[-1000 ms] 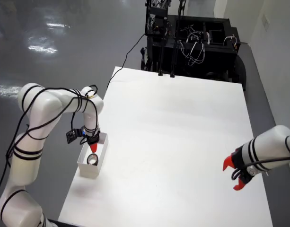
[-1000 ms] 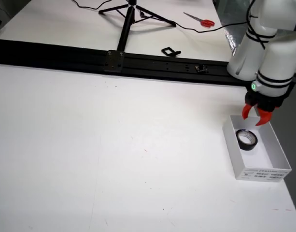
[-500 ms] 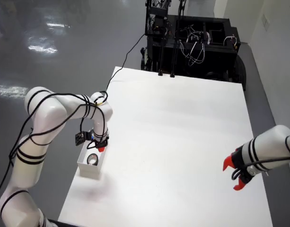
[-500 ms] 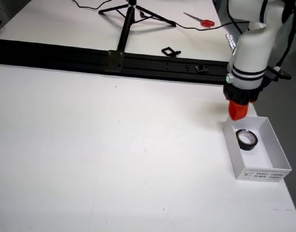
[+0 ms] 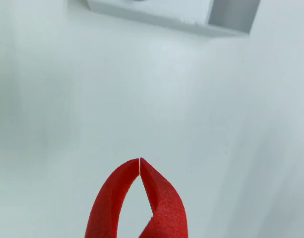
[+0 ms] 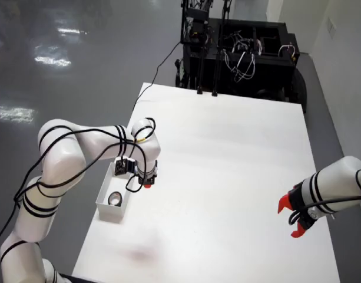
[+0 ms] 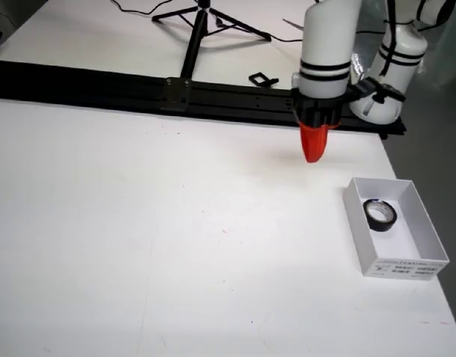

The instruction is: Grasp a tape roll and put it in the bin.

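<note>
Image, the view riding on the arm, looks down past the red gripper at bare white table. Its two fingertips meet at a point with only a hairline between them, and nothing is held. At the far edge of this view a corner of the white bin shows.

Image2, the overhead view, places the working arm on the left side of the table, with the gripper hanging just right of the bin. The bin is a small open rectangular box near the table's left edge. The tape roll lies inside it, flat on the floor, towards the near end. A second arm with red fingers sits at the right edge of the table, well apart from the bin.

Image3, the side view, shows the gripper pointing straight down over the tabletop, closed to a narrow tip, to the left of and beyond the bin. The tape roll, black with a pale core, rests in the bin's far half, apart from the gripper.
</note>
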Controlling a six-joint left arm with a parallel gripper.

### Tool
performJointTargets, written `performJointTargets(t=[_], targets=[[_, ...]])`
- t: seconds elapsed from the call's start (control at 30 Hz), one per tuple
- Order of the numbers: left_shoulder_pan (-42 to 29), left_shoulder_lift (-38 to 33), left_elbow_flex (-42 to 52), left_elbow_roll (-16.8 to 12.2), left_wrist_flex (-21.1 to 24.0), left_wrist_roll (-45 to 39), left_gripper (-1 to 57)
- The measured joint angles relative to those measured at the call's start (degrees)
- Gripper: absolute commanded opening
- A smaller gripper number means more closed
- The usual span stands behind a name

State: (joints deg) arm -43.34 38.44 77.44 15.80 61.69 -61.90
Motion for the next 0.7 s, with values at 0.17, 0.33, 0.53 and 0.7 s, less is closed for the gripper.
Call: performJointTargets(t=[0.17,0.33,0.53,0.7], targets=[[-4.9,-0.4,-3.0,0.8,1.7,0.7,-0.5],[-10.1,-1.1,-5.1,1.3,3.1,1.5,-0.5],[-16.1,-1.9,-6.5,1.9,4.1,3.0,-0.4],[-20.8,-2.7,-7.4,2.3,4.6,4.8,-0.4]])
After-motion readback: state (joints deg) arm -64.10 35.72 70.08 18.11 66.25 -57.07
